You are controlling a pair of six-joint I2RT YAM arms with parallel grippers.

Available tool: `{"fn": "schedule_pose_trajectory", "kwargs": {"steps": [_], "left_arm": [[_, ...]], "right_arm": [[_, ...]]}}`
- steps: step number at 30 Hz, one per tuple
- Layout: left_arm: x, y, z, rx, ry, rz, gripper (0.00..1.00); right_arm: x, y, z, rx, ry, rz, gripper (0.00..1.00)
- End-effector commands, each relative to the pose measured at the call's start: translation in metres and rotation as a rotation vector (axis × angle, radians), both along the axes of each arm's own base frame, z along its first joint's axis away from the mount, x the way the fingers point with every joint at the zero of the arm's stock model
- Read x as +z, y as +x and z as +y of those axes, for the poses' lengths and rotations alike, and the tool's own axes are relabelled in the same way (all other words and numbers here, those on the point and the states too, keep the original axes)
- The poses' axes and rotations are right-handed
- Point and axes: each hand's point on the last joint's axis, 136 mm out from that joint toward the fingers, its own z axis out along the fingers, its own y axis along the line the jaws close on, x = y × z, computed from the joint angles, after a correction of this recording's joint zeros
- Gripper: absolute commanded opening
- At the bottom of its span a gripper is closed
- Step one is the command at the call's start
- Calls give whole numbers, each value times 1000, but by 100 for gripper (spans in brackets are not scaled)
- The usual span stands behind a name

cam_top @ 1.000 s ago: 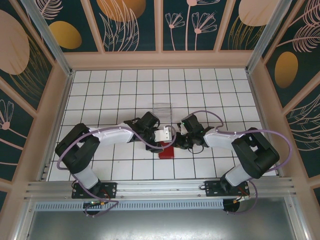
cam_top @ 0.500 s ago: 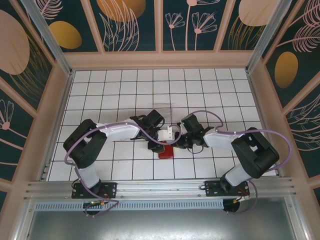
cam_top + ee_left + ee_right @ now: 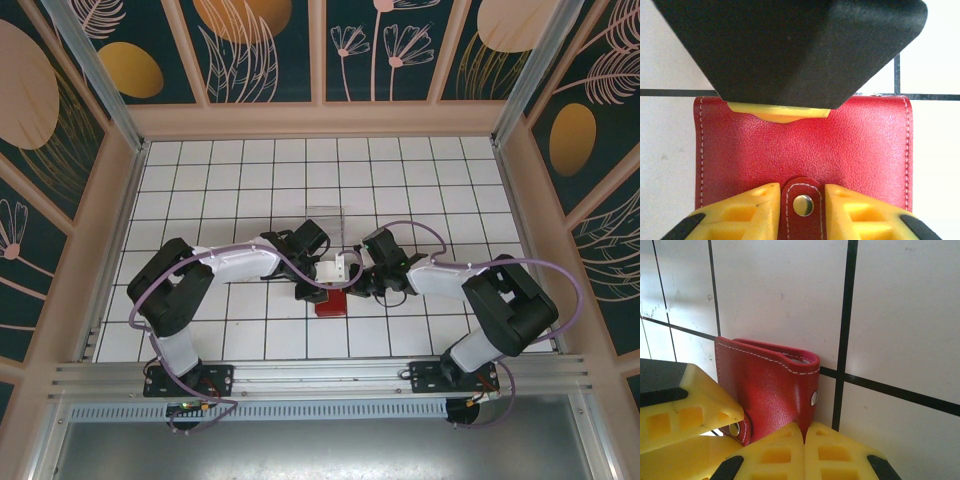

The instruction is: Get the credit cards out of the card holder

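Card holder [image 3: 331,304] lies closed at centre of top view, between both arms. Left gripper [image 3: 801,191] narrow, straddling red tab [image 3: 801,225] at lower frame edge; grip unclear. Right gripper [image 3: 804,433] closed at holder's lower corner.

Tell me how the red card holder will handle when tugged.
The card holder looks like soft stitched leather, so it would probably flex rather than stay stiff. Its studded tab may resist before popping. Lying on smooth tiles, it could slide.

White gridded table [image 3: 200,180]: red card holder [image 3: 331,305], clear box [image 3: 325,215].
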Motion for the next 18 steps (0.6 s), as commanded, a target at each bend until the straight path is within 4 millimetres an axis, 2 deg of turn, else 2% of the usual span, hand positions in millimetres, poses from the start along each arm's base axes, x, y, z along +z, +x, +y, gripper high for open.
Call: {"fn": "schedule_pose_trajectory", "kwargs": {"steps": [1,7,8,14,15,18], "left_arm": [[-3,0,5,-2,33,-19,26],[16,2,-2,14,-51,-60,25],[25,3,-4,18,-80,-78,24],[52,8,-14,45,-178,-119,23],[48,3,-11,49,-184,-110,23],[57,4,-14,74,-234,-115,23]], "right_arm": [[-6,-3,0,-4,-16,3,0],[-4,-1,-3,-16,-31,-6,0],[-3,0,-4,-18,-36,-9,0],[-3,0,-7,-26,-48,-15,0],[-3,-1,-8,-26,-52,-15,0],[-1,-1,-10,-29,-61,-20,0]]}}
